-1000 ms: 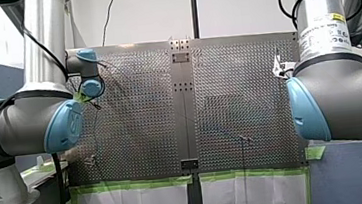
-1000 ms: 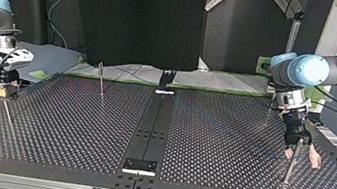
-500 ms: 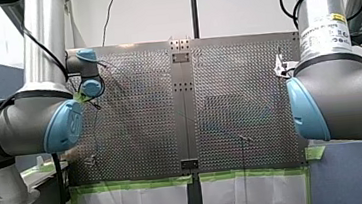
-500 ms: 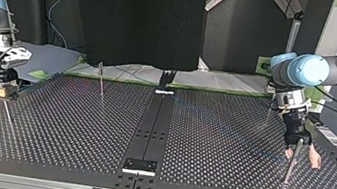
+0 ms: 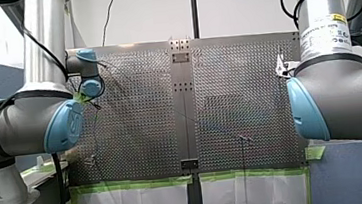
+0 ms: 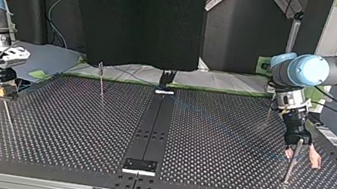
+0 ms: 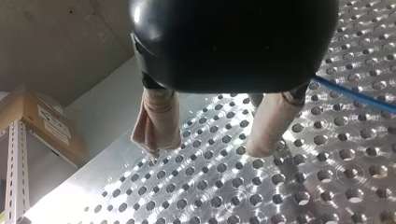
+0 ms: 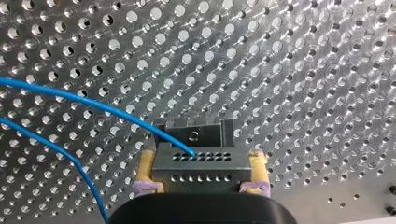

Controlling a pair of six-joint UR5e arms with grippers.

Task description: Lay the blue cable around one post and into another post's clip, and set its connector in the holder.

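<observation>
Right gripper (image 8: 201, 157) has edged slightly outward from the table's middle. Yellow-padded jaws are clamped on black perforated connector block (image 8: 187, 168), with thin blue cable (image 8: 93, 105) entering it. Black slotted holder (image 8: 194, 131) sits just ahead of jaws; connector not yet seated. Left gripper (image 7: 205, 149): beige pads spread, empty, cable passing beside one finger. Post and clip routing can't be confirmed; seating looks left to do.

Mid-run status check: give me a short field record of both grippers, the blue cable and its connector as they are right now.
Left gripper: open, beige pads, nothing between them
Right gripper: shut on black perforated connector
Thin blue cable: runs from connector across perforated metal table; passes beside left gripper
Black block: directly ahead of connector, likely the holder; seating unclear
</observation>
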